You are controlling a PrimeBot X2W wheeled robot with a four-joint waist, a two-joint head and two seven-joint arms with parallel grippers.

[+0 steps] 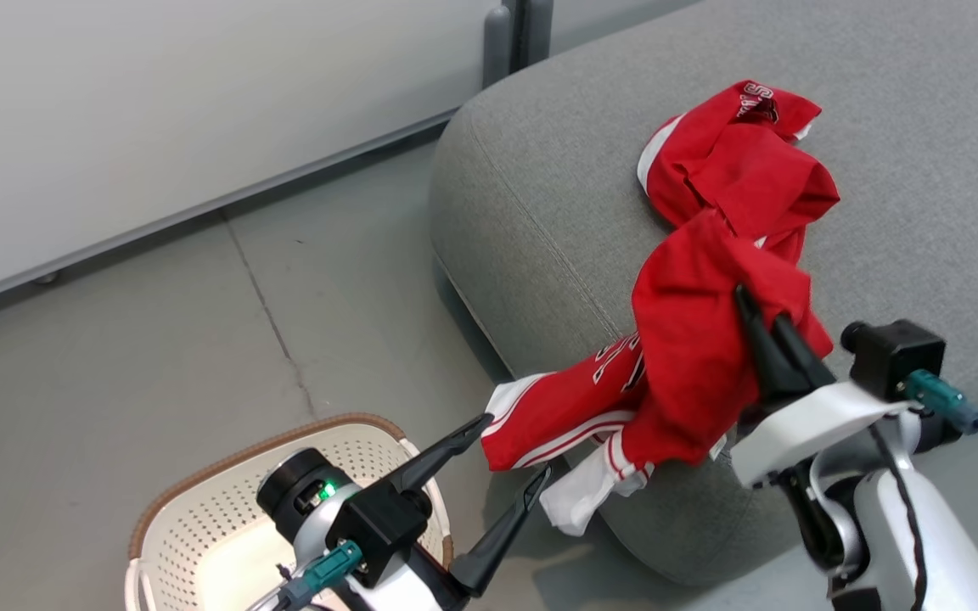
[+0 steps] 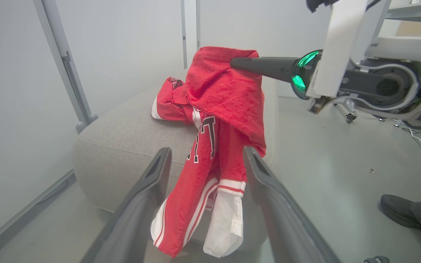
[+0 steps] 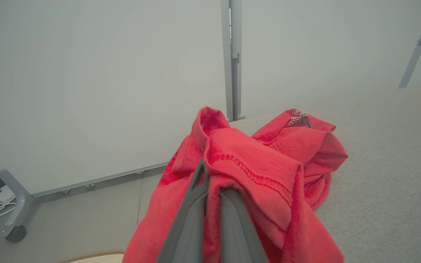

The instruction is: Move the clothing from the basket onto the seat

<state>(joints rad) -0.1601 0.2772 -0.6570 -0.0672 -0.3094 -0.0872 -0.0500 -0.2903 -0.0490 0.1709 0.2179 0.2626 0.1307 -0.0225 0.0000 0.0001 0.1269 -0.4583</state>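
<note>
Clothing (image 1: pixel 752 204) is out of the basket (image 1: pixel 268 443). The far garment (image 1: pixel 735 161) lies bunched well up on the seat (image 1: pixel 557 170). The near garment (image 1: pixel 684 365) drapes over the seat's front edge, its striped hem and white panel hanging down the side toward the floor. The right gripper (image 1: pixel 759 310) has its fingers pinched together on a fold at the top of the near garment. The left gripper (image 1: pixel 514 447) stands with fingers wide apart, holding nothing, just beside the hanging hem and above the basket.

The risk lies in letting go here. Much of the near garment's weight seems to hang off the edge, so it could slide to the floor. The left fingers could also snag the hem and drag it down.
</note>
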